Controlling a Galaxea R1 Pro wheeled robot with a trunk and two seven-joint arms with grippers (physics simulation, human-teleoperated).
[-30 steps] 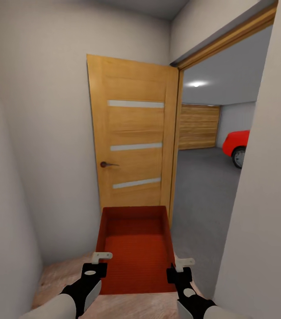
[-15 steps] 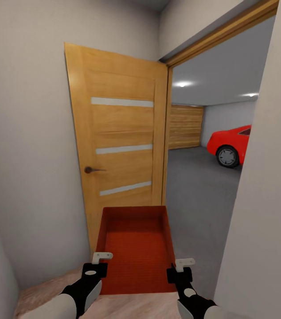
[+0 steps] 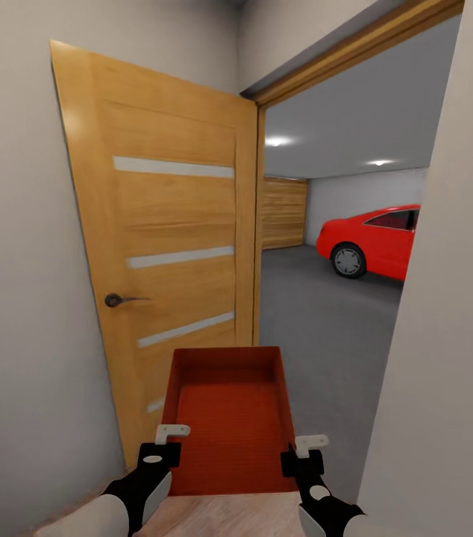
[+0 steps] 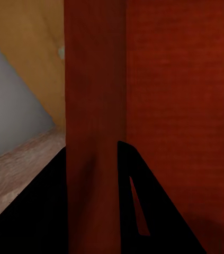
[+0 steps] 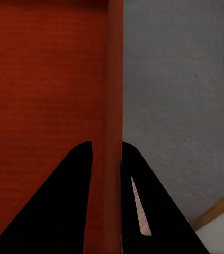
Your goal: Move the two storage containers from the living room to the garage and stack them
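Shifting of the whole head view since a second ago, from the camera moving nearer to the doorway: door now larger and further toward the left, more of the car visible through the opening, container and both arms keeping the same place in the picture.

Facing an open doorway into the garage [image 3: 341,194], with grey-white walls and lit ceiling lamps. Seeing the dark grey floor [image 3: 326,313] of that room beyond the threshold, and a wooden roll-up door [image 3: 283,212] on the far wall. Standing open at the left, a wood door [image 3: 169,246] with four pale stripes and a dark handle [image 3: 117,300]. Parked at the right inside, a red car [image 3: 371,240], partly hidden by the near white wall [image 3: 445,335].

Carrying one orange-red storage container [image 3: 227,418], open-top and empty, low in front of the trunk, over the pale wood-plank floor [image 3: 221,518] just before the threshold.

Clamping on the container's left wall, the left end effector [image 3: 163,444]; in the left wrist view the wall sitting between the two dark fingers [image 4: 143,211]. Clamping on the right wall, the right end effector [image 3: 302,452]; in the right wrist view the thin wall [image 5: 113,106] passing between its fingers, grey concrete beside it.
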